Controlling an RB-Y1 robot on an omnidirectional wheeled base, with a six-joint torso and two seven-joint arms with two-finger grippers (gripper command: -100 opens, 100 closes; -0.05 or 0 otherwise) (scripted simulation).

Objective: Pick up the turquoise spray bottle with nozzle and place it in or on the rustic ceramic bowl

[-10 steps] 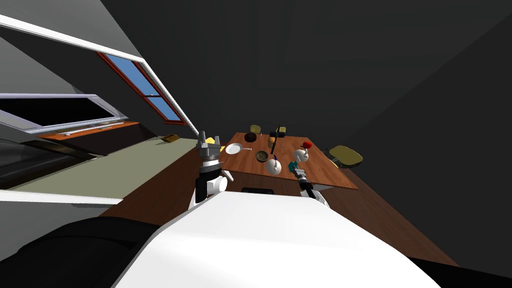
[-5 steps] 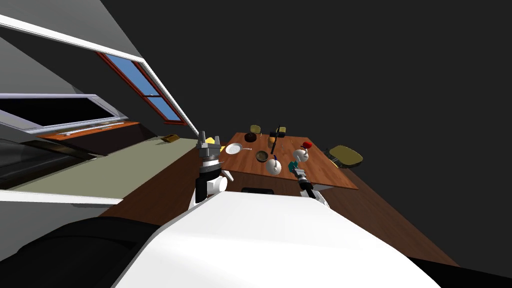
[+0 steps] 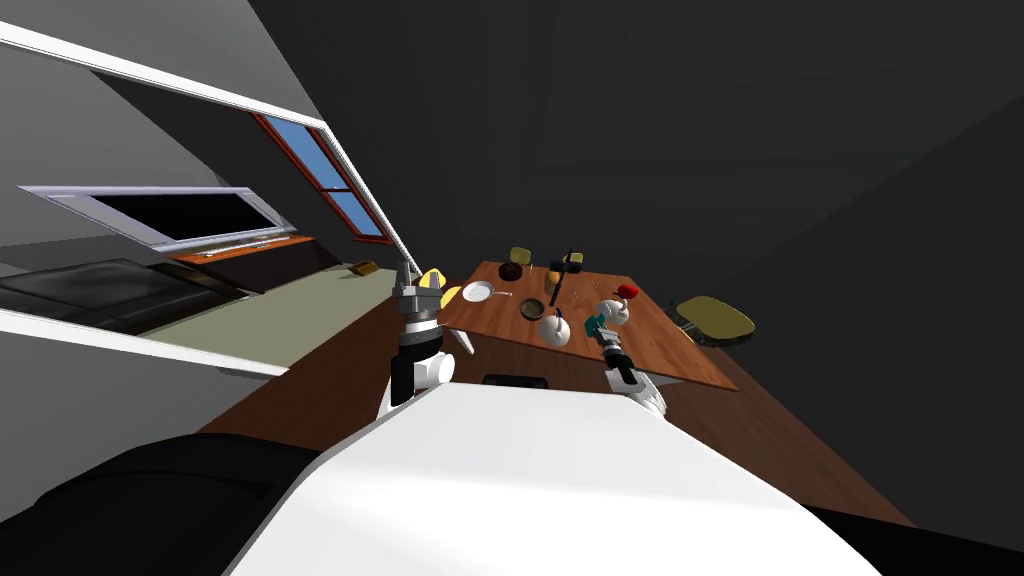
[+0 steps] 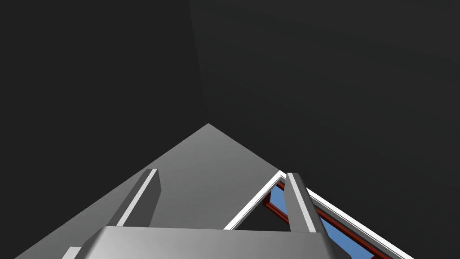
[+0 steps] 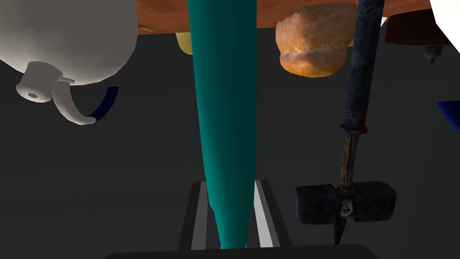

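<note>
The turquoise spray bottle (image 5: 224, 112) runs long and narrow between the fingers of my right gripper (image 5: 231, 220), which is shut on its sides. In the head view the bottle (image 3: 595, 324) and right gripper (image 3: 602, 337) are over the near part of the wooden table (image 3: 660, 350). A small brownish bowl (image 3: 532, 309) sits on the table just left of them, past a round white pot (image 3: 555, 330). My left gripper (image 3: 405, 272) is raised at the table's left corner, its fingers (image 4: 143, 198) open with nothing between them.
Beside the bottle are the white pot (image 5: 67, 36), a bread-like lump (image 5: 314, 38) and a dark mallet (image 5: 346, 202). A white plate (image 3: 477, 292), a dark bowl (image 3: 510, 271) and a red-topped white object (image 3: 622, 298) also stand on the table. An olive chair (image 3: 715, 320) is at the right.
The whole head view has shifted, so my head or body has turned; the table now sits slightly further right. The right gripper still holds the bottle.
</note>
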